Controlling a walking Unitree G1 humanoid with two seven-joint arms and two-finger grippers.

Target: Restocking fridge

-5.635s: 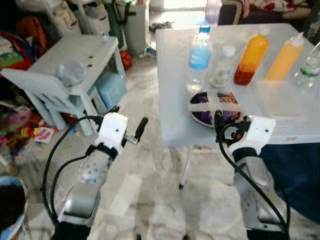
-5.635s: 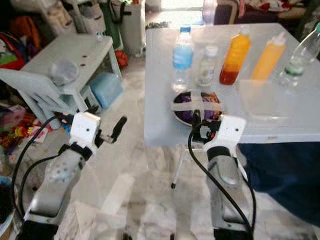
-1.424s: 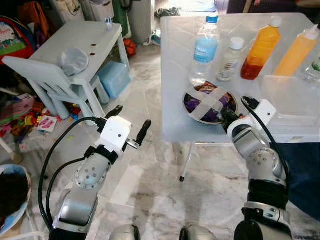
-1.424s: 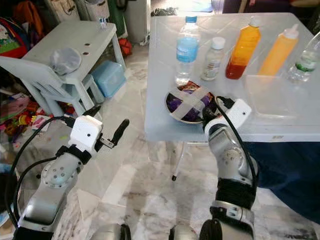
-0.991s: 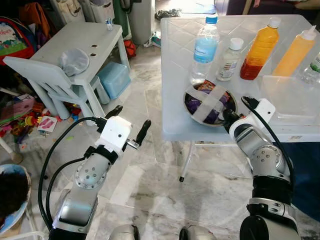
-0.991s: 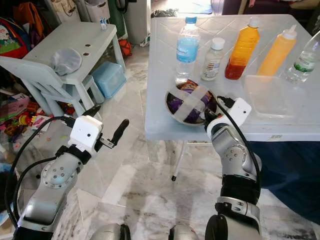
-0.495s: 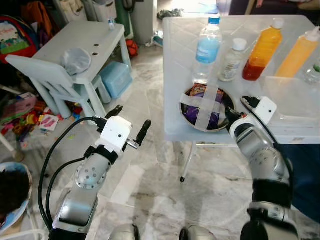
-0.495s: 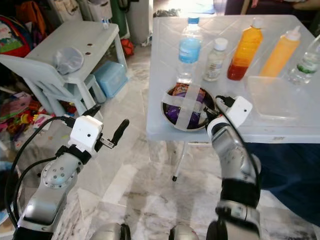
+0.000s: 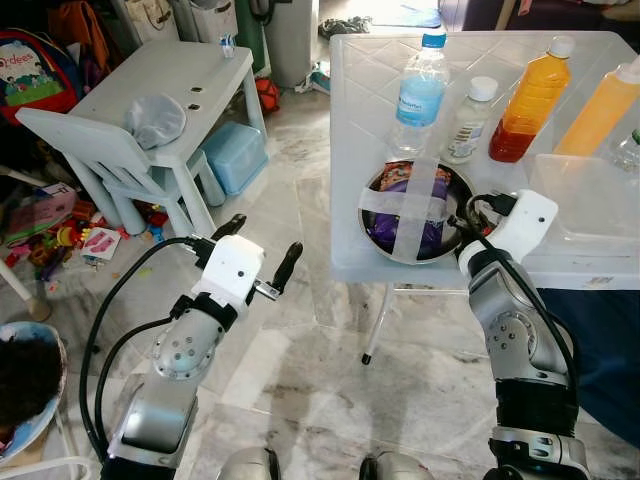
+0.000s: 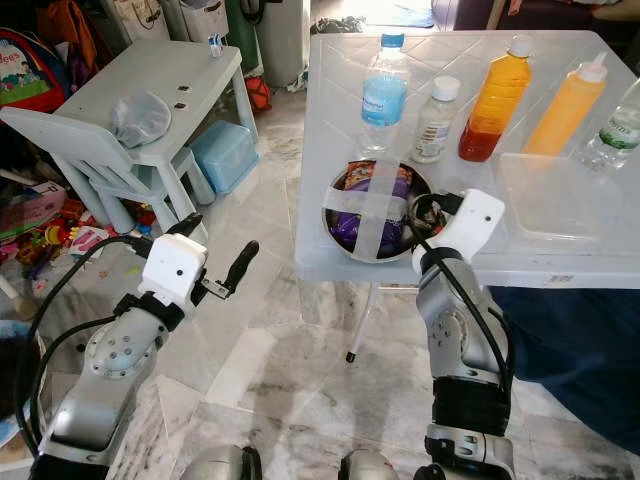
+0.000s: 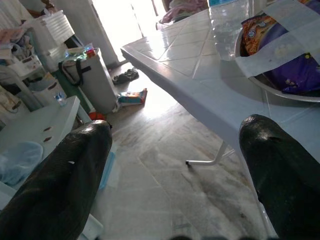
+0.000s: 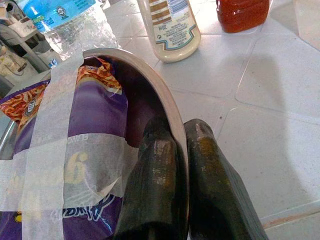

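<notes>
A small pale blue children's desk (image 9: 170,75) is seen at the far left, with a see-through plastic bag lying on its near part and a tiny bottle (image 9: 228,44) at its far edge. A matching chair (image 9: 85,150) is set just beside it. A light blue box (image 9: 232,157) is tucked under it. Toys (image 9: 75,240) are scattered on the marble floor (image 9: 300,370) at left.

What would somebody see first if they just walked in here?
Probably the metal bowl at the near edge of the white table, with a purple snack bag taped inside; the right claw pinches its rim. Behind it stand two bright orange bottles. The left claw hangs open over the floor.
</notes>
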